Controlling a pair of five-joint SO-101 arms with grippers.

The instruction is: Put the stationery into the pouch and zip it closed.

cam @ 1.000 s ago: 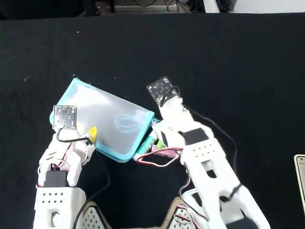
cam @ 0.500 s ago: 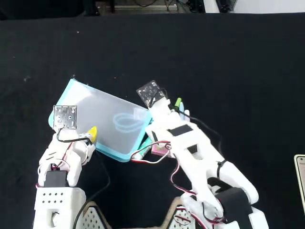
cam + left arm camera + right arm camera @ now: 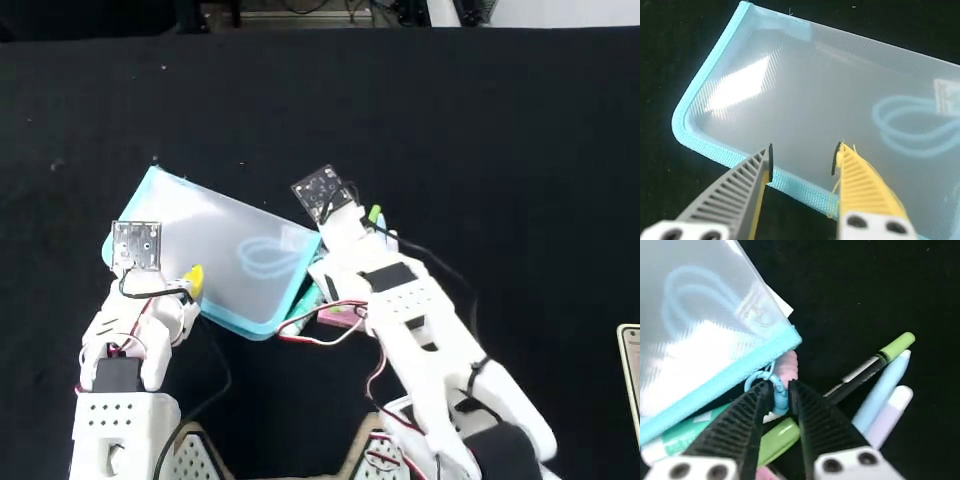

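Currently on the table (image 3: 500, 120): pouch (image 3: 215, 240), flat, left of the middle. Left gripper (image 3: 802, 160), spread, straddling the pouch's border. Right gripper (image 3: 781, 387) at the pouch's zip end. Pens (image 3: 885, 381) outside, beside that end. Zip pull (image 3: 781, 400), pinched by the right gripper. I judge unzipping in hand; next I need a steady draw along the zip.

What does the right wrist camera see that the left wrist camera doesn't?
Right wrist camera: the right gripper pinching the blue zipper pull, and a green-capped pen, a light blue pen and a lilac pen lying beside the pouch. Left wrist camera: the left gripper, open, over the pouch's edge near a rounded corner. Shared: the clear pouch with the blue loop showing through it.
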